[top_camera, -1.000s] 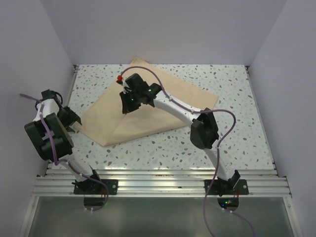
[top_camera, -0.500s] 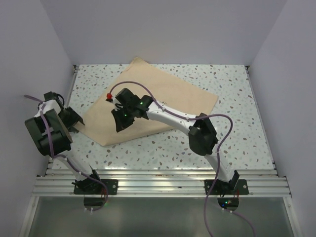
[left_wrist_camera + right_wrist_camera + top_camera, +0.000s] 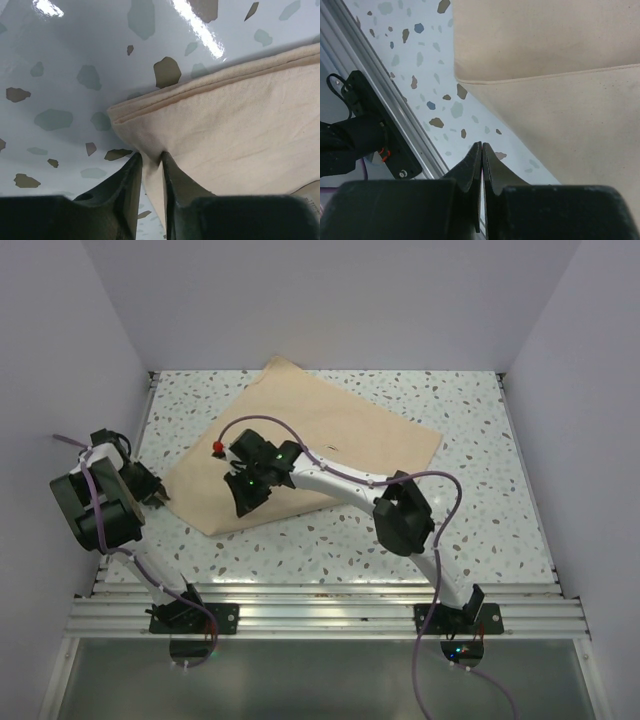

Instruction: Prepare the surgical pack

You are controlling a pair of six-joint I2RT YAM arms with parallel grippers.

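Here, the folded tan sheet (image 3: 340, 435) lies on the table (image 3: 480, 530), its left corner pinched in the left gripper (image 3: 150, 158), while the right gripper (image 3: 481, 148) hangs above its near edge, fingers pressed together, empty.

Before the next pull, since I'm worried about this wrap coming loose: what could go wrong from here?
1. The left claw pinches only a narrow fold at the corner of the tan sheet; a tug may slip it free.
2. The right claw is shut on nothing, near the sheet's folded edge. Sweeping sideways, it might bunch the sheet or meet the left arm.
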